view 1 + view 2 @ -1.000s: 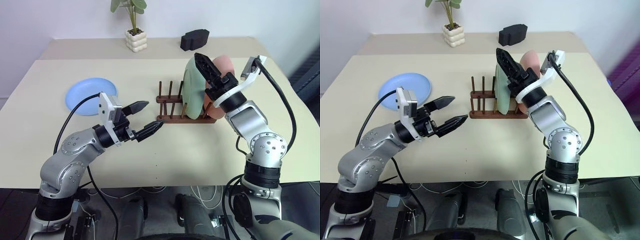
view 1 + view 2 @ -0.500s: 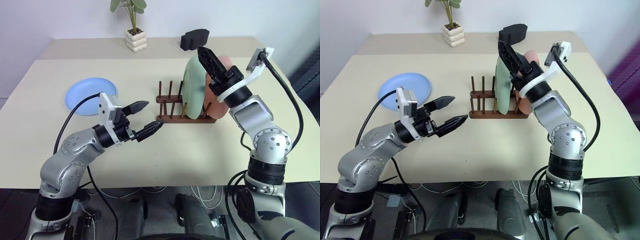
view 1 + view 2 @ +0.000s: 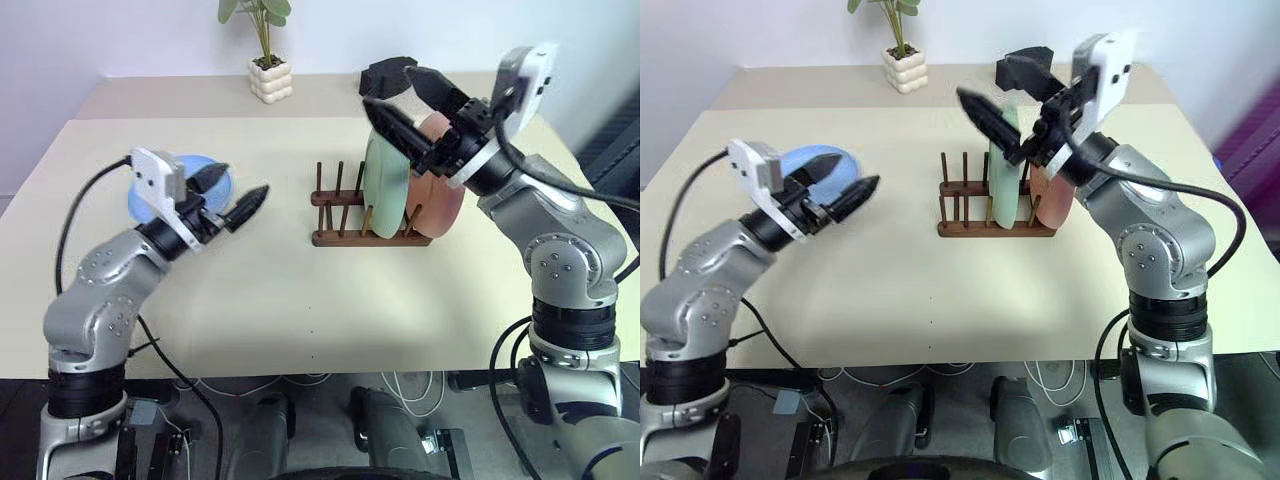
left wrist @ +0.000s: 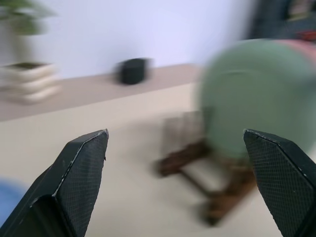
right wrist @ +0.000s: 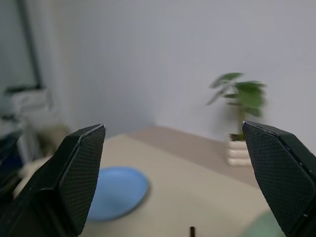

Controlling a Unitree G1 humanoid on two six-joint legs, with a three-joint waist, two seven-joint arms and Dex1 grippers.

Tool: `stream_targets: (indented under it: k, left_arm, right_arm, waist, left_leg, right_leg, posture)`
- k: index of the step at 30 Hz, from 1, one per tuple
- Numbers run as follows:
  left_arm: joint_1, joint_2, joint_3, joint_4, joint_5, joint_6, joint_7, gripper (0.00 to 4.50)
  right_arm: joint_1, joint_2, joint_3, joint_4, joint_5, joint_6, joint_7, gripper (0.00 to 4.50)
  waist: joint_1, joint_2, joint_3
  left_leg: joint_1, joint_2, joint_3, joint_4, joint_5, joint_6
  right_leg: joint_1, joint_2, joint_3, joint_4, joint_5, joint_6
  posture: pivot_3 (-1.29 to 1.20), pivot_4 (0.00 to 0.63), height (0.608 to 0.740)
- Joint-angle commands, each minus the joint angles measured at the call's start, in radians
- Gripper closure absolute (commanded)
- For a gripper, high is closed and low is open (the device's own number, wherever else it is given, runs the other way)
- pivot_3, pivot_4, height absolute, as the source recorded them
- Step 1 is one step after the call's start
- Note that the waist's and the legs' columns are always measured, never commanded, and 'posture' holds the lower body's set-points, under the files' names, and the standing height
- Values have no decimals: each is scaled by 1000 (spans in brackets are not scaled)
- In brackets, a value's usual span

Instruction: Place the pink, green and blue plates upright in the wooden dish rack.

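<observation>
Green plate (image 3: 385, 185) and pink plate (image 3: 437, 190) stand upright in the wooden dish rack (image 3: 362, 212) mid-desk. The blue plate (image 3: 812, 163) lies flat near the desk's left edge. Left tool (image 3: 232, 192), spread and empty, should approach low, slip one finger under the rim, then pinch firmly. Right tool (image 3: 410, 105) hangs spread above the rack.

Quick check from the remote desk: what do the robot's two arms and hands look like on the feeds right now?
Both arms are built of rounded silver-grey metal segments with black joint rings. Each ends in a hand, the left hand and the right hand, with two black, tapered, pointed fingers whose pads have a fine cross-hatched texture. A white boxy camera module sits on each wrist, and a black cable loops from it back along the arm.
</observation>
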Motion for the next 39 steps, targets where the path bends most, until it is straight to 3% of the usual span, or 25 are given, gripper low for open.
stream_targets:
  k: [1,4,10,16,27,31,36,39]
  left_arm:
    - [-67,27,71,93,76,43,138,0]
    - [-186,32,135,309,158,171,370,0]
    - [-313,33,248,600,213,178,526,0]
    - [-421,58,252,857,235,171,505,0]
    - [-498,15,246,1023,238,149,467,0]
    - [-494,-1,248,1010,239,145,477,1811]
    - [-485,-18,269,992,225,132,494,4458]
    - [-474,-23,284,972,223,126,518,4458]
  right_arm:
    - [-36,-20,11,-23,-56,-48,88,25]
    - [-44,-19,28,-9,-99,-74,141,25]
    - [-42,1,56,0,-159,-104,195,25]
    - [-19,12,62,-48,-144,-113,276,25]
    - [54,-44,86,-129,-133,-64,402,25]
    - [59,-64,100,-130,-155,-45,411,0]
    - [58,-73,114,-124,-182,-40,417,0]
    - [56,-71,116,-122,-192,-39,420,0]
  waist:
    - [0,0,0]
    - [3,-2,1]
    - [1,-4,2]
    - [5,-5,2]
    - [3,-6,2]
    - [3,-6,2]
    - [3,-6,2]
    - [3,-6,2]
  left_leg:
    - [0,0,0,0,0,0]
    - [0,0,-1,0,0,0]
    - [0,-1,-1,0,0,0]
    - [-1,-2,-2,0,0,0]
    - [-1,-2,-3,0,0,-1]
    - [-1,-2,-3,0,0,-1]
    - [-1,-2,-3,0,0,-1]
    - [-1,-2,-3,0,0,-1]
  right_leg:
    - [0,0,0,0,0,0]
    - [0,0,-1,0,1,1]
    - [0,0,-1,1,3,3]
    - [-1,-1,-2,1,4,3]
    - [-1,-2,-2,2,4,2]
    - [-1,-2,-2,2,4,2]
    - [-1,-2,-2,2,4,3]
    - [-1,-2,-2,2,4,3]
  posture:
    - [0,150,736]
    - [0,150,736]
    - [0,150,736]
    - [0,150,736]
    - [0,150,736]
    - [0,150,736]
    - [0,150,736]
    - [0,150,736]
